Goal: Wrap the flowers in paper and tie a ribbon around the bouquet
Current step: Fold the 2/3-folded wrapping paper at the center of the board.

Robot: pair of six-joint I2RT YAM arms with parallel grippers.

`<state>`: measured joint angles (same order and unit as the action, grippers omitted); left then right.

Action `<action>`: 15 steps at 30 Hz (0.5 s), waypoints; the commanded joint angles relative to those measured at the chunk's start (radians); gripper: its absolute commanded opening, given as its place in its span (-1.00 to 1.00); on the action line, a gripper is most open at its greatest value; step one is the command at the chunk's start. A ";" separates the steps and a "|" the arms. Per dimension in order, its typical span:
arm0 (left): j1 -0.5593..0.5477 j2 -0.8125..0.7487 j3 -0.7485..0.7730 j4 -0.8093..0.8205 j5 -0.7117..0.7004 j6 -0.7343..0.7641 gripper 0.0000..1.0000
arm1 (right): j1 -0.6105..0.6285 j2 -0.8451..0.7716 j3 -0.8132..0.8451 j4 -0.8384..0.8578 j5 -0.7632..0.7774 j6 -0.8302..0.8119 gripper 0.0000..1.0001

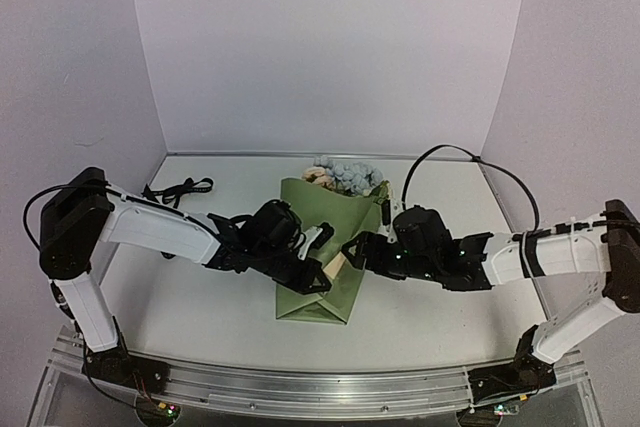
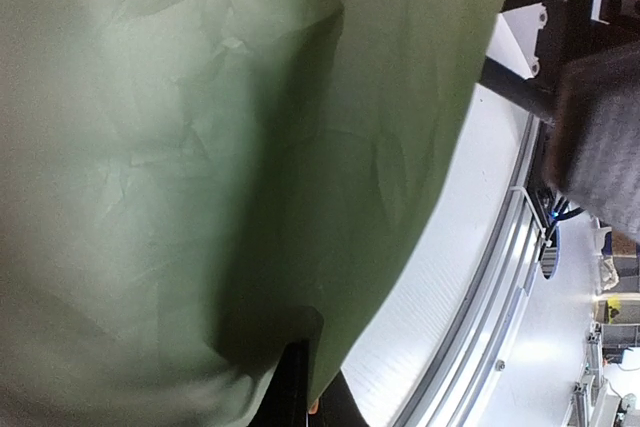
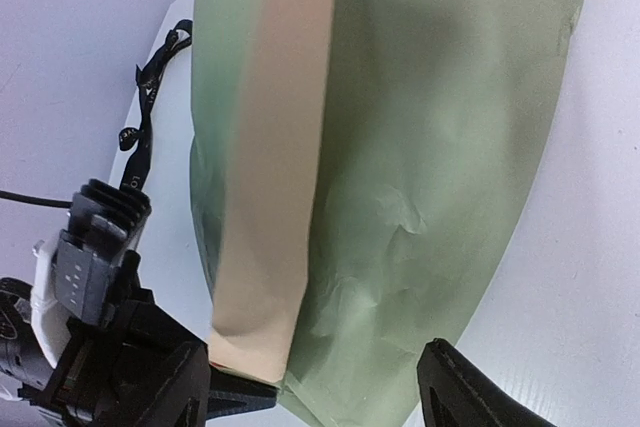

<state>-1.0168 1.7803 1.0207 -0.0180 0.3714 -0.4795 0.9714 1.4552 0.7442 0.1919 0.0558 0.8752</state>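
Observation:
The bouquet lies mid-table: olive-green paper [image 1: 325, 247] folded into a cone, with cream and pale blue flowers [image 1: 343, 175] sticking out of its far end. A tan strip of the paper's reverse side [image 3: 270, 167] shows along the fold. My left gripper [image 1: 318, 277] is shut on the paper's folded edge near the cone's narrow end; its fingers [image 2: 295, 392] pinch the sheet [image 2: 220, 167]. My right gripper [image 1: 353, 247] stands open just right of the fold, its jaws spread over the paper's lower part [image 3: 315, 387] with nothing held. The black ribbon [image 1: 185, 188] lies loose at the back left.
The ribbon [image 3: 150, 87] lies on the white table beyond the left arm [image 3: 90, 277]. White walls close in the back and sides. An aluminium rail [image 1: 320, 382] runs along the near edge.

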 commanded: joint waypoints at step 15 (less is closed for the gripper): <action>-0.013 0.078 0.087 -0.025 0.013 0.024 -1.00 | -0.047 0.173 0.140 -0.121 0.050 0.021 -0.21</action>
<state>-1.0231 1.8464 1.0649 -0.0450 0.3727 -0.4706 0.9559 1.5869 0.8436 0.0996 0.0958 0.8664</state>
